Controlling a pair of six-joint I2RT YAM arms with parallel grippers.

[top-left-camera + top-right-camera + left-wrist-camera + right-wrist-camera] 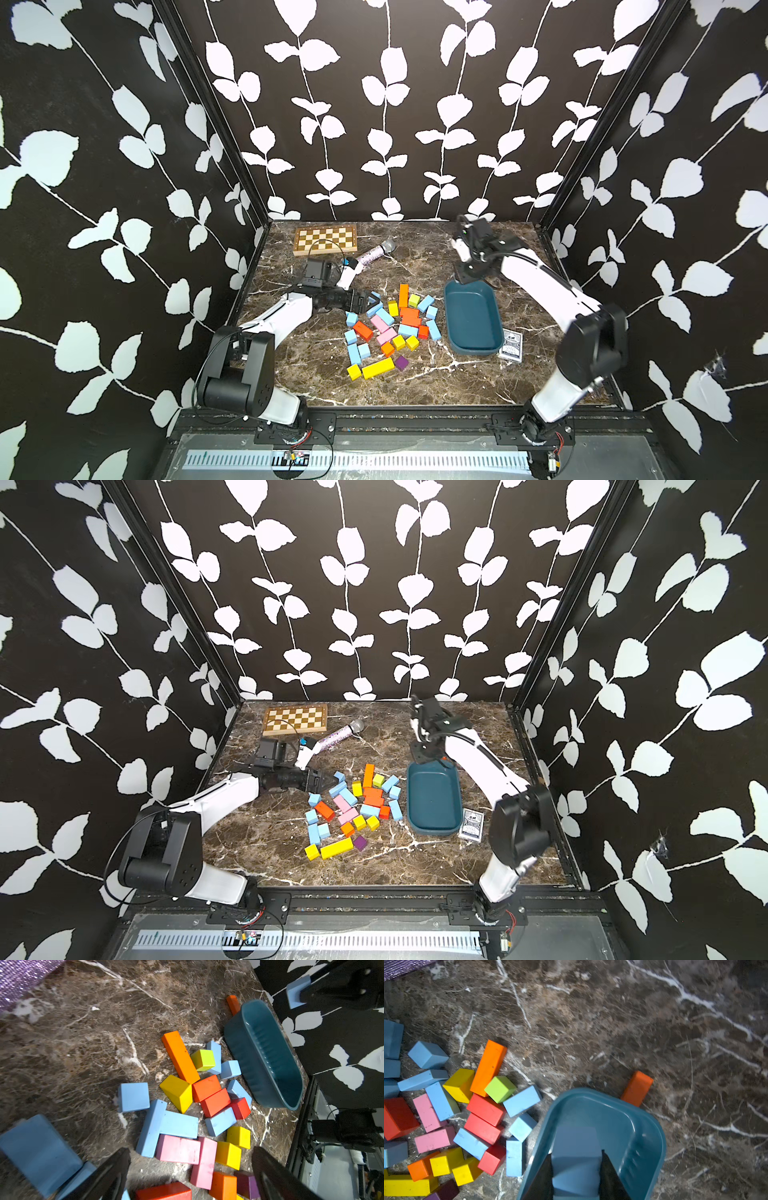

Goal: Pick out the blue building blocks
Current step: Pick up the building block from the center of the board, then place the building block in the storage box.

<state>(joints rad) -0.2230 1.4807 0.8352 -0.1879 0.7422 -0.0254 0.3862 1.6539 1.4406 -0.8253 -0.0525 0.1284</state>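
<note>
Glossy brown marble tabletop [316,386], veined in white, and in the middle a jumble of matte painted blocks, all square-edged cubes and bars in pink, yellow, orange and red, plus one purple cube and one lime-green cube. The light sky-blue building blocks [354,353] are threaded through that pile, mostly along its left and right fringes, lying flat on the marble.

Right gripper [576,1153] is clamped on one sky-blue block [576,1138]. Its black fingers pinch two opposite sides and hang it over the far end of the dark teal plastic tray [471,320] (rounded corners, ribbed inner wall, smooth rim).

Left gripper [190,1150] sits low at the pile's far-left corner, jaws spread wide with nothing between them. A blurred blue block [39,1153] lies just outside one finger.

It's tight on the right. The tray stands just beside the pile, a short orange bar [636,1088] touches its far end, and a blue-backed card deck [511,343] lies by its near corner.

There is open marble toward the front edge, and behind the pile up to the wooden chessboard [325,240] and glittery purple microphone [376,251].
</note>
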